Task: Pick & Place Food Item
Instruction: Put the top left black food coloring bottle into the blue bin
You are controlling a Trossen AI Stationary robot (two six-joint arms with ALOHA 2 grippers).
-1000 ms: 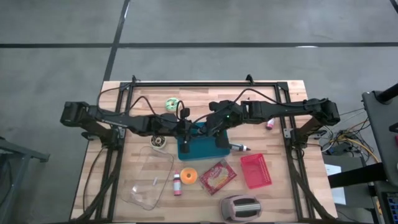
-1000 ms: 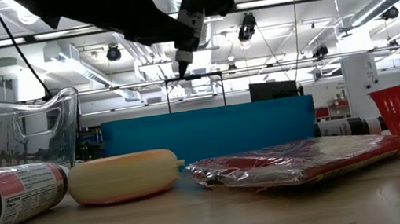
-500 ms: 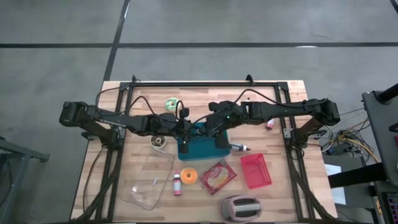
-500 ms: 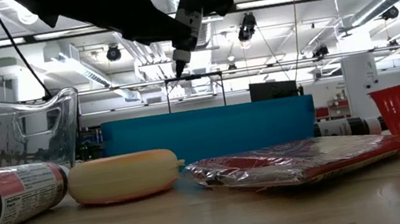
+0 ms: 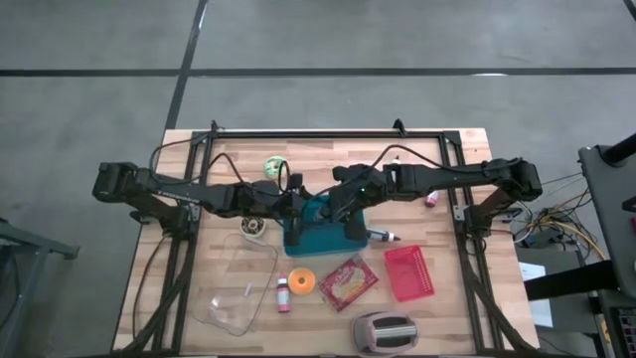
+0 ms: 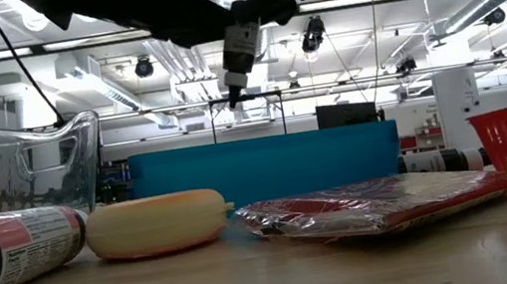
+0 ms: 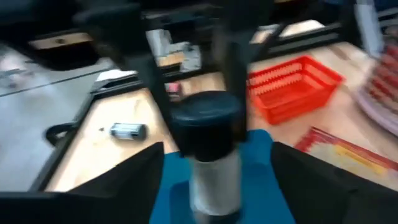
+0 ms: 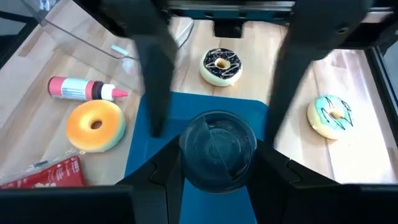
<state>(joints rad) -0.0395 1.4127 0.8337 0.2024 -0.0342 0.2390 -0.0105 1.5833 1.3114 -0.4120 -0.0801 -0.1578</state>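
Bottle [image 8: 217, 149] hangs over the teal bin [image 5: 320, 242], pinched by my right gripper [image 5: 338, 211]; my left gripper [image 5: 298, 206] spreads around it. Nearby: three donuts [image 8: 95, 125], one red basket [image 5: 408, 271], one packet [image 5: 348, 282].

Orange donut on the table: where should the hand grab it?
Probably from straight above, pinching one side of the ring with a finger in the hole. The orange donut lies flat, and the pink bottle sits close beside it.
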